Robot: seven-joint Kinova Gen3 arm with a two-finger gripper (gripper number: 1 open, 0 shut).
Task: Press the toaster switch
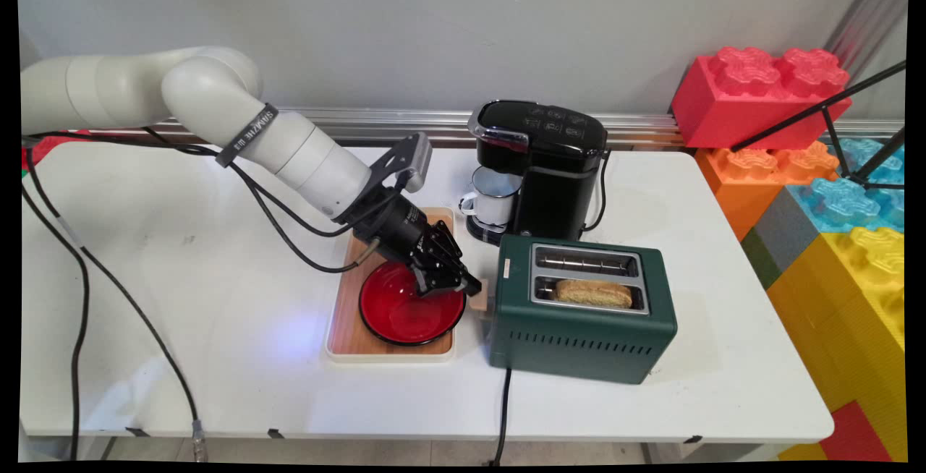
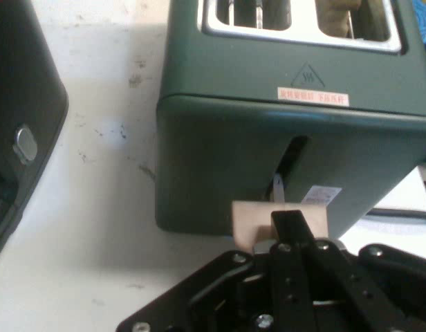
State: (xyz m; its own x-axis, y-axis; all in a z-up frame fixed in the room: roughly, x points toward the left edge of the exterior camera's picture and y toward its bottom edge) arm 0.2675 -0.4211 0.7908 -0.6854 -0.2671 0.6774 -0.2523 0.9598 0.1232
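Dark green toaster (image 1: 582, 328) with pale wood lever (image 2: 279, 220) at the black fingers (image 2: 290, 225); glossy red bowl (image 1: 405, 314) under them, on tan wood-grain tray (image 1: 352, 335); black coffee maker (image 1: 553, 169).

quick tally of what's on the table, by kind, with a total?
Appliances: 2, the green toaster and the black coffee maker
Dishes: 2, the red bowl and the white mug
Trays: 1, the wooden tray
Bread slices: 1, the toast in the toaster's near slot
Total: 6
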